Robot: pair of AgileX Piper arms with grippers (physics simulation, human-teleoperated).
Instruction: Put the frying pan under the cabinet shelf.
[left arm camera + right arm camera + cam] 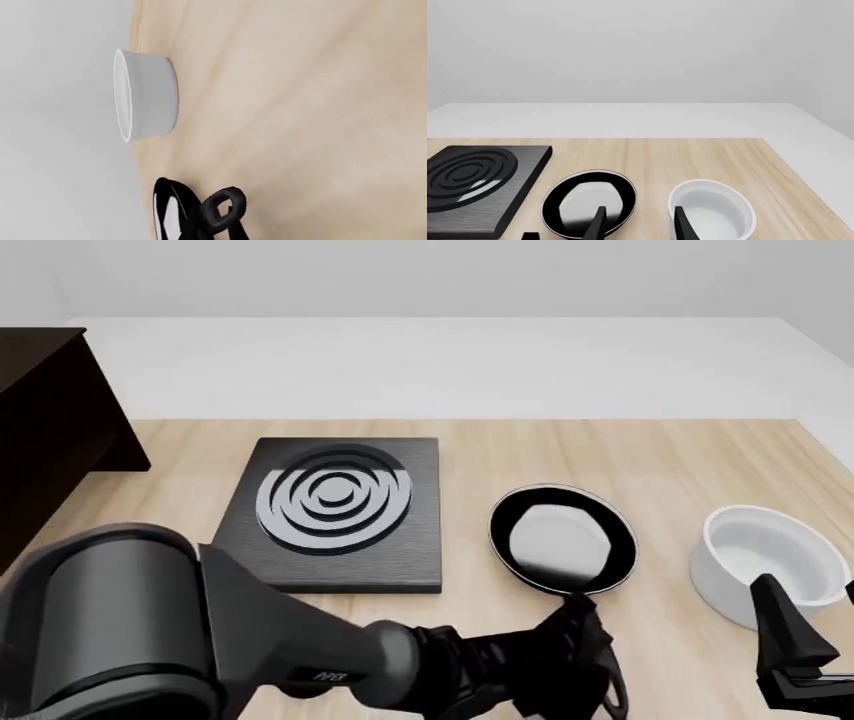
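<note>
Currently the frying pan [562, 539] is sat flat on the desk [641, 455], between the stove plate [342, 510] and the white bowl [765, 562], handle pointing back toward the arms. The left gripper [577, 645] is stretched across the front view and placed right at the handle end; in the left wrist view the handle's loop [223, 206] is seen close up, but only the tips of the jaws show at the bottom edge of that frame, so whether they are clenched on the handle or released can't be told. The right gripper [639, 222] hangs low near the bowl, jaws parted w/ nothing between them.

The cabinet [47, 430] stands at the far left edge of the desk, well apart from the pan, w/ the stove plate in between.

Judged stage: grasp of the handle being set up or just made; carry not begun.

Risks from here:
- Handle is thin and glossy-looking; if gripped near the loop end only, the pan head could sag or twist in the jaws.
- Stove plate lies on the direct route to the cabinet; a low drag could catch its edge.
- Pan rim could be knocked against the cabinet's top board or side panel if brought in too high or tilted.
- Bowl is near; a wide swing could nudge it.
</note>
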